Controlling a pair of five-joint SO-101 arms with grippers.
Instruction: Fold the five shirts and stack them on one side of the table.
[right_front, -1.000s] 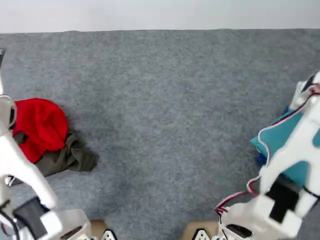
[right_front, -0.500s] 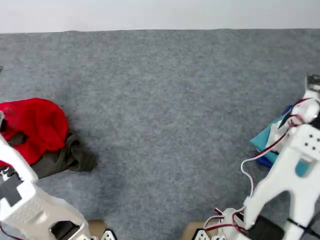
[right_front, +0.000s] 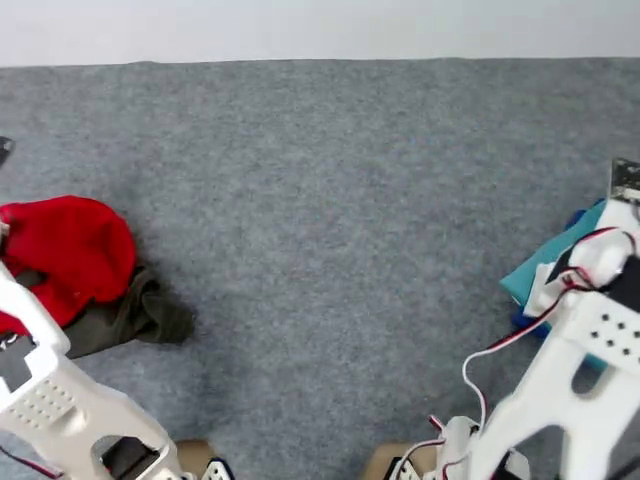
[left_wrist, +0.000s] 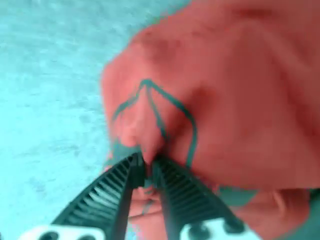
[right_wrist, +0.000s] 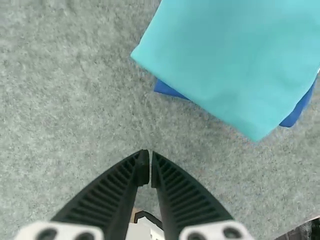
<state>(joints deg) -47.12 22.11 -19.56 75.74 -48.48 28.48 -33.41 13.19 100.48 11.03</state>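
Note:
A crumpled red shirt (right_front: 72, 250) lies at the table's left side on top of a dark olive shirt (right_front: 145, 315). In the left wrist view my left gripper (left_wrist: 147, 166) is shut on a raised fold of the red shirt (left_wrist: 225, 90). At the right side a folded teal shirt (right_front: 545, 268) rests on a folded blue shirt (right_front: 522, 318). My right gripper (right_wrist: 149, 162) is shut with nothing in it, over bare mat just beside the corner of the teal shirt (right_wrist: 235, 65), with the blue shirt (right_wrist: 170, 90) peeking out beneath it.
A grey felt mat (right_front: 330, 200) covers the table, bare across its middle. A white strip (right_front: 320, 30) runs along the far edge. The white arm bodies (right_front: 60, 410) (right_front: 570, 400) stand over the near left and near right corners.
The right arm has swung further over the teal and blue stack, covering more of it. The left arm has shifted toward the left edge at the red shirt, which now shows slightly more of its left part.

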